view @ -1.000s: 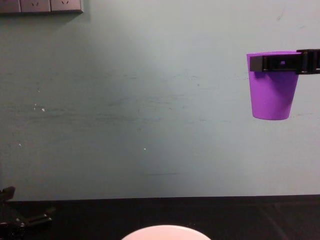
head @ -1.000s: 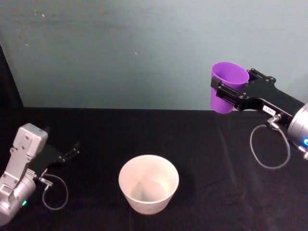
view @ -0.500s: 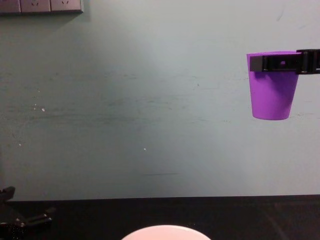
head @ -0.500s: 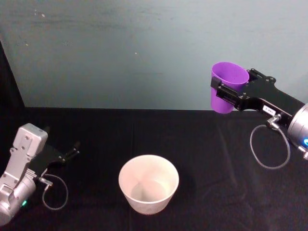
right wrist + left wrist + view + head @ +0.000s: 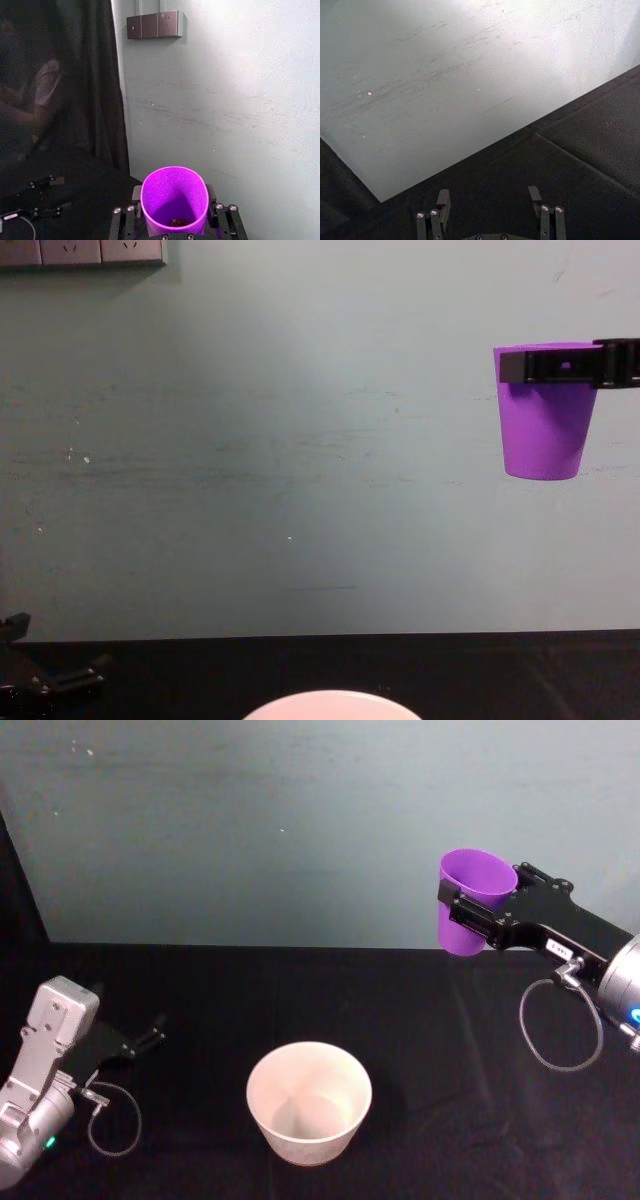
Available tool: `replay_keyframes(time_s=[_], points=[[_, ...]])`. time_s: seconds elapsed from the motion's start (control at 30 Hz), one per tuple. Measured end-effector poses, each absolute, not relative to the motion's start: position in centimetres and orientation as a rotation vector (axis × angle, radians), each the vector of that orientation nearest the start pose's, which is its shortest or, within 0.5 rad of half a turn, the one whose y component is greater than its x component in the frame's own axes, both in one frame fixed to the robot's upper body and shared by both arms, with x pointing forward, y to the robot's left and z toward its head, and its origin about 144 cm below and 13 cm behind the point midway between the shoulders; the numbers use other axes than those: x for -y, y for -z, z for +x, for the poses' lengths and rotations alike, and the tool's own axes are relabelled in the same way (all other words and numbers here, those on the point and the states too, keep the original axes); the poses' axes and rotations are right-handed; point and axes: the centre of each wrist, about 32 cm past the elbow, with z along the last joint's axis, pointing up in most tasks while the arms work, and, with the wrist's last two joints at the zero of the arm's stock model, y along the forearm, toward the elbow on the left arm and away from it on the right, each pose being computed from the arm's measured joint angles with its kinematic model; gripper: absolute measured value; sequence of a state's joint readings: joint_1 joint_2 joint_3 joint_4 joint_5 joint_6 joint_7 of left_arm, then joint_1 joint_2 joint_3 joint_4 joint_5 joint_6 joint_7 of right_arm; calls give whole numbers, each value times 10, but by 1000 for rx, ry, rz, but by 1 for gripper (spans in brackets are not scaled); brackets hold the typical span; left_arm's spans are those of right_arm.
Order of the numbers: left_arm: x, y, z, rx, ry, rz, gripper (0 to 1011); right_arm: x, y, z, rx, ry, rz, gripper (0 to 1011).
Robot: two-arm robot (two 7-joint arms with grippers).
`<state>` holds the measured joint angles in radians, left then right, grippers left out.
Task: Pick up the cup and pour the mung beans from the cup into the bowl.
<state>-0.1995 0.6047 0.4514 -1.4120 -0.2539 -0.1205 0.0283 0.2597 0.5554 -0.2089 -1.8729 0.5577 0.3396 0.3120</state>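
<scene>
Purple tapered plastic cup (image 5: 480, 878) sits upright, high over the black cloth table (image 5: 450, 1050), pinched near its rim by the right gripper (image 5: 466, 912); that arm reaches in level from the right. The wide pale pinkish-white bowl (image 5: 305, 1135) stands on the table well apart, lower and to the cup's left. The left gripper (image 5: 140, 1042) rests low at the table's left, its fingers (image 5: 443, 199) spread, holding nothing. The right wrist view looks into the cup (image 5: 174, 197): a few olive-brown mung beans (image 5: 176, 221) at the bottom. The chest view gives the cup (image 5: 545, 435) in side profile, with the bowl's rim (image 5: 330, 704) at the lower edge.
</scene>
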Motion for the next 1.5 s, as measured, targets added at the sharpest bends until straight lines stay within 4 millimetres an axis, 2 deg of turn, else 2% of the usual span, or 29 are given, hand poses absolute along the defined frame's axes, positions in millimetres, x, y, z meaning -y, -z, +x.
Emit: replay_keyframes(time_s=[1.33,1.5], points=[[-310,-1140,489,285,-1248,305,1003,279,-1317,485,96,928,-15,724],[-310,-1140,489,285,-1248,304,1003,275,-1310,486,98,920,-35,724]])
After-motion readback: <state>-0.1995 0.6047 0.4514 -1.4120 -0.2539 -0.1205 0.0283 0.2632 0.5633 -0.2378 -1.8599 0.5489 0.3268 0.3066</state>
